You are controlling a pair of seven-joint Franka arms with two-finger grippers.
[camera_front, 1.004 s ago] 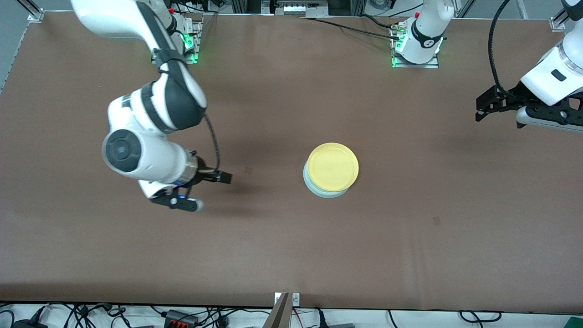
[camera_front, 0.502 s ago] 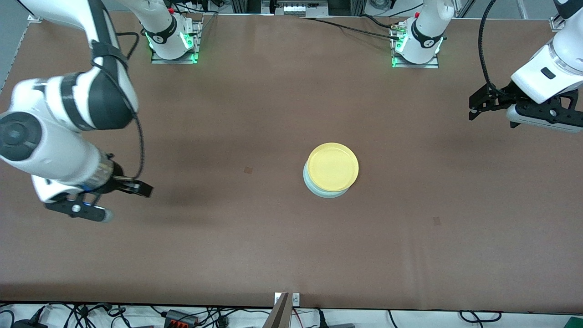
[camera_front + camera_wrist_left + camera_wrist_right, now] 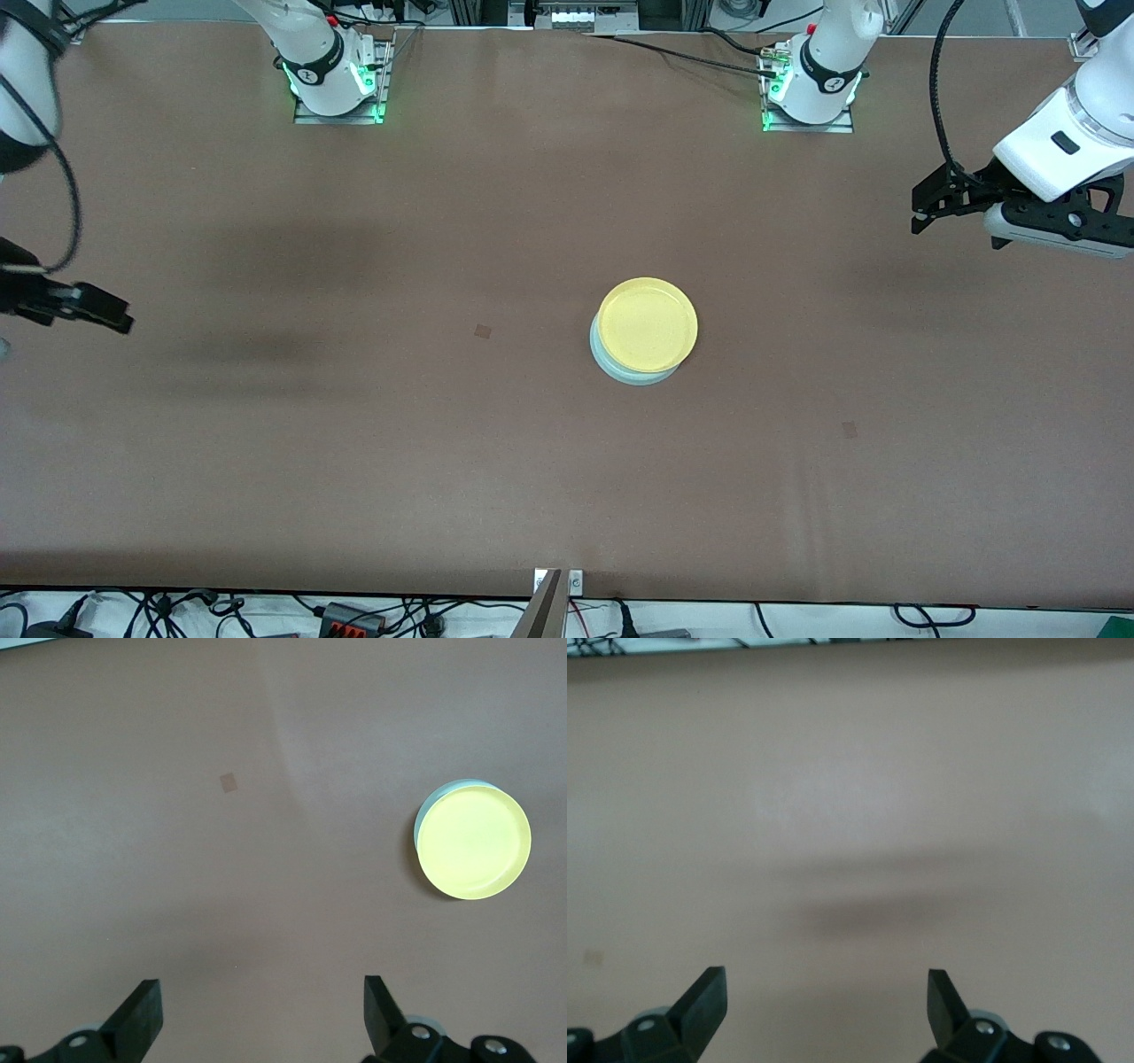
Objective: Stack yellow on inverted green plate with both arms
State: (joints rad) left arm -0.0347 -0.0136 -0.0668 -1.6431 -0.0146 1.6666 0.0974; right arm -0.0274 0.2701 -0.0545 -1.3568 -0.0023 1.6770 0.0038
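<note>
- Sitting near the middle of the brown counter (image 3: 496, 461), you have the round, shallow yellow plastic plate (image 3: 648, 324) resting on top of the round, very pale mint-green plastic plate (image 3: 627, 369); only a thin crescent of the green one shows past the yellow rim, on the edge nearer the front camera and toward the right arm's end
- You can check the same stack in the left wrist view: yellow plate (image 3: 474, 842) covering the green plate (image 3: 429, 809), with just a pale sliver showing
- Your left claw (image 3: 921, 206) hangs over bare counter at the left arm's end, well apart from the stack; its fingers (image 3: 140, 1017) stand wide apart with nothing between them
- Your right claw (image 3: 89, 310) is out at the right arm's end of the counter, over bare brown surface, well apart from the plates; its fingers (image 3: 704, 997) are spread apart and hold nothing
- Neither claw touches either plate; a small dark square mark (image 3: 482, 330) lies on the counter, beside the stack toward the right arm's end
</note>
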